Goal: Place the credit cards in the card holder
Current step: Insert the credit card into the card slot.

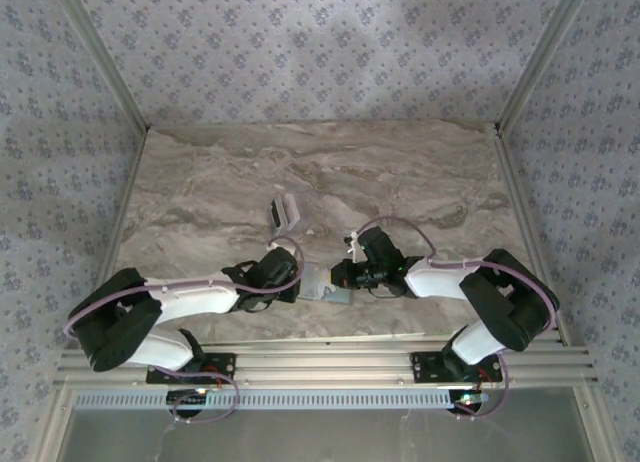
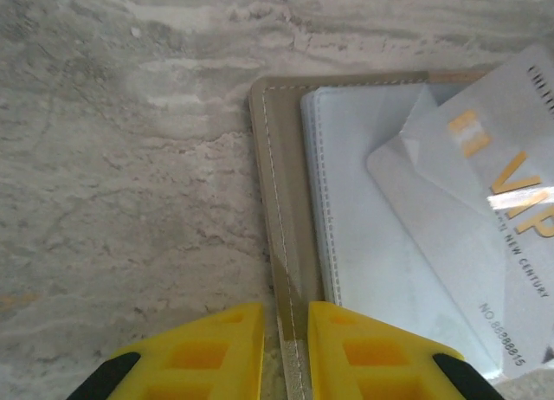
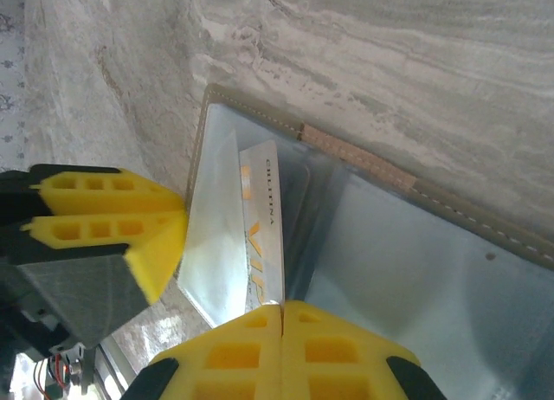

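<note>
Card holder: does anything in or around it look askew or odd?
Yes. The VIP card lies diagonally across the card holder, its edges angled to the stitched border rather than square to the pocket. The left fingers pinch the holder's edge; the right fingers grip the card. No damage visible.
</note>
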{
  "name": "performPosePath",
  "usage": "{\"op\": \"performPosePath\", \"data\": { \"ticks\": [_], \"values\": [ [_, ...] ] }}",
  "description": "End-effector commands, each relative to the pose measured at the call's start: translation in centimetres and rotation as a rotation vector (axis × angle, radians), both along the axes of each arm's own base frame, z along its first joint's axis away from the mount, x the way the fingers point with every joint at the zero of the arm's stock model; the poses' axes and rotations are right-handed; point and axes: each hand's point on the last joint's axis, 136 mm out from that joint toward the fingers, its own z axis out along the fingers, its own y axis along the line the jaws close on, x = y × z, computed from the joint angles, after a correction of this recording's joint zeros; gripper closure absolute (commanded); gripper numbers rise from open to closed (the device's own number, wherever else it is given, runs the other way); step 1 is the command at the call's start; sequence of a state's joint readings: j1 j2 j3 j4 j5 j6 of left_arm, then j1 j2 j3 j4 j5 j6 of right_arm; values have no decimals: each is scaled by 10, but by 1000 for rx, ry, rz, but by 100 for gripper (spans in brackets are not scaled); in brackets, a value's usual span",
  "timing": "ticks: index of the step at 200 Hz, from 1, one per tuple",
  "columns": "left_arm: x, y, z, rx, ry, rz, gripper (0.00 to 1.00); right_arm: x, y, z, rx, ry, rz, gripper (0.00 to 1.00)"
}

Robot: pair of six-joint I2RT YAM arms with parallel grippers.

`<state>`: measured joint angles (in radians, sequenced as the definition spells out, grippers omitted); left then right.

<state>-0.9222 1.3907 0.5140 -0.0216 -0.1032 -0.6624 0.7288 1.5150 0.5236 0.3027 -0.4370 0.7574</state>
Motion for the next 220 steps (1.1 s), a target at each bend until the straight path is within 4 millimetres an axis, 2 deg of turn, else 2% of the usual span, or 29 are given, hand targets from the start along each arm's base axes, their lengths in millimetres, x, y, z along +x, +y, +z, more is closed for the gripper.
{"op": "performPosePath", "data": {
  "ticks": [1, 26, 69, 149, 220],
  "values": [
    [-4, -6, -9, -19, 23, -26, 80, 7, 1, -4, -17, 0, -38, 100],
    [-8, -3, -18, -11, 41, -18, 81, 7, -2, -7, -23, 1, -56, 100],
    [-14, -4, -20, -14, 39, -15, 81, 9, -4, -10, -9, -2, -98, 100],
    [-17, -11, -15, -27, 29, -15, 79, -6, 12, -12, -18, -36, -86, 100],
    [-19, -14, -11, -41, 24, -17, 78, -9, 22, -16, -35, -75, -110, 100]
  ]
}}
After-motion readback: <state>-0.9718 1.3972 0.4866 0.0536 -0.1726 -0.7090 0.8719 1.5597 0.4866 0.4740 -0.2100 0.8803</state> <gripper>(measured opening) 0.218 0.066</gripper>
